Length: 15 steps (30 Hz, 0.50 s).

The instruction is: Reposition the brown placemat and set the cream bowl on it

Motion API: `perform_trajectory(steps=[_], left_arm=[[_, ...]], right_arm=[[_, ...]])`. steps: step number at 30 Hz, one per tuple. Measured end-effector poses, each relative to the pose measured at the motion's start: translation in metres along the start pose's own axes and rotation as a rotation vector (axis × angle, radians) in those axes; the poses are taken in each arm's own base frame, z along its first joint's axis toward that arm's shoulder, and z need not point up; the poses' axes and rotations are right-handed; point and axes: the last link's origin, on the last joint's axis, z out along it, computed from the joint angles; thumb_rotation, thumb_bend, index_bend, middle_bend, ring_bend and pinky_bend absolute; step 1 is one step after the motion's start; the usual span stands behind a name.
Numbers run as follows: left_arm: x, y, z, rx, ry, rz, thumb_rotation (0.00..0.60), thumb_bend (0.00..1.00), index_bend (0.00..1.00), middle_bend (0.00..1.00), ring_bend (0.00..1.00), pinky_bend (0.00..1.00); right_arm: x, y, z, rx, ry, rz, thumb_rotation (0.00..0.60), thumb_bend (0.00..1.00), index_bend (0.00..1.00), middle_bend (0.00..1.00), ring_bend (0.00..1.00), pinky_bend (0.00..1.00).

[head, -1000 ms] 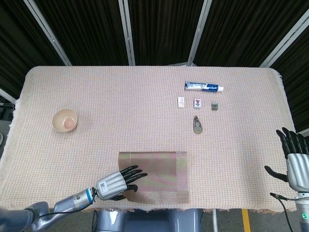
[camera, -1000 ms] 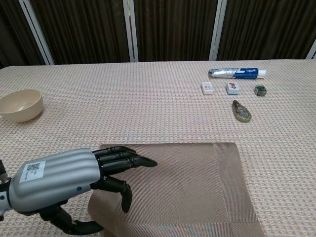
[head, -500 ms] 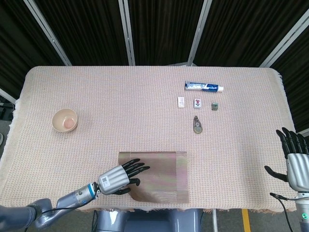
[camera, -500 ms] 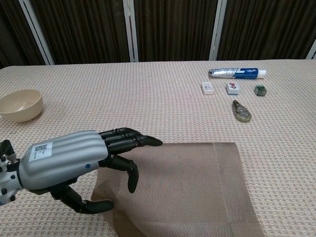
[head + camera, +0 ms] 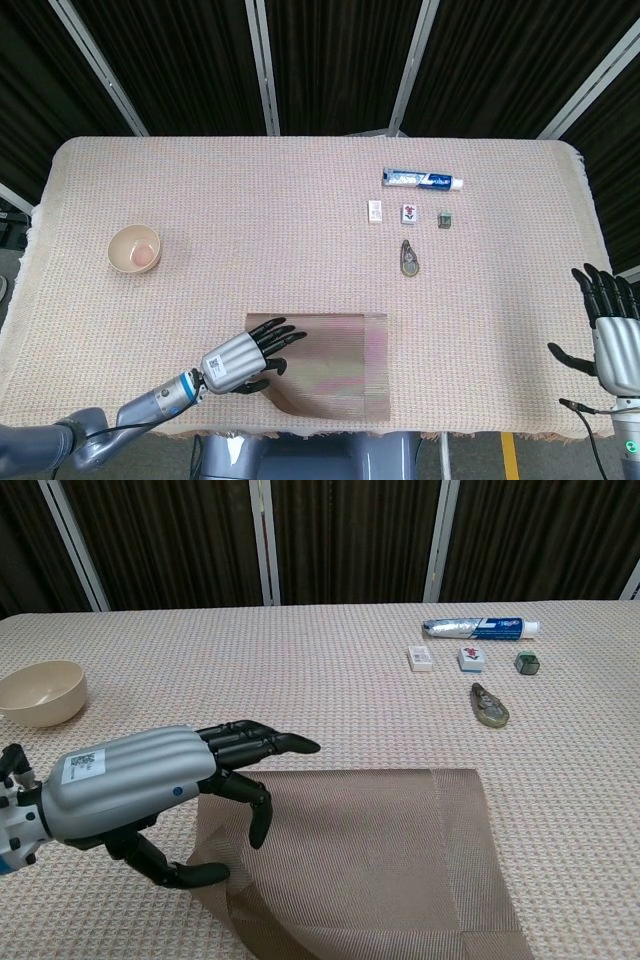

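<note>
Round cream bowl (image 5: pixel 41 692) sits far left on the woven cloth, well apart from the left hand (image 5: pixel 150 785), whose thumb is at the lifted near-left corner of the flat brown woven placemat (image 5: pixel 390 860), while the right hand (image 5: pixel 612 335) hovers splayed, holding nothing

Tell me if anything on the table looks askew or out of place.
The brown placemat no longer lies flat: its near-left corner is lifted and curled under the left hand, leaving a curved fold. The cream bowl sits upright, apart.
</note>
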Motion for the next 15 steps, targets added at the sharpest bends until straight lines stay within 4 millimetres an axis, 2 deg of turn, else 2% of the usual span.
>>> perform_trajectory(steps=[5, 11, 15], left_arm=[[0.0010, -0.0030, -0.0012, 0.015, 0.002, -0.001, 0.600, 0.36, 0.51, 0.00, 0.00, 0.00], [0.0047, -0.0078, -0.0022, 0.033, 0.011, 0.001, 0.600, 0.36, 0.58, 0.00, 0.00, 0.00], [0.0040, -0.0092, -0.0036, 0.039, 0.006, -0.001, 0.600, 0.42, 0.63, 0.00, 0.00, 0.00]], right_arm=[[-0.0002, 0.0000, 0.0000, 0.000, -0.001, 0.000, 0.600, 0.00, 0.00, 0.00, 0.00, 0.00], [-0.0007, 0.0001, 0.0003, -0.001, -0.003, 0.000, 0.600, 0.00, 0.00, 0.00, 0.00, 0.00], [-0.0009, -0.0001, 0.0002, 0.000, -0.004, -0.001, 0.600, 0.00, 0.00, 0.00, 0.00, 0.00]])
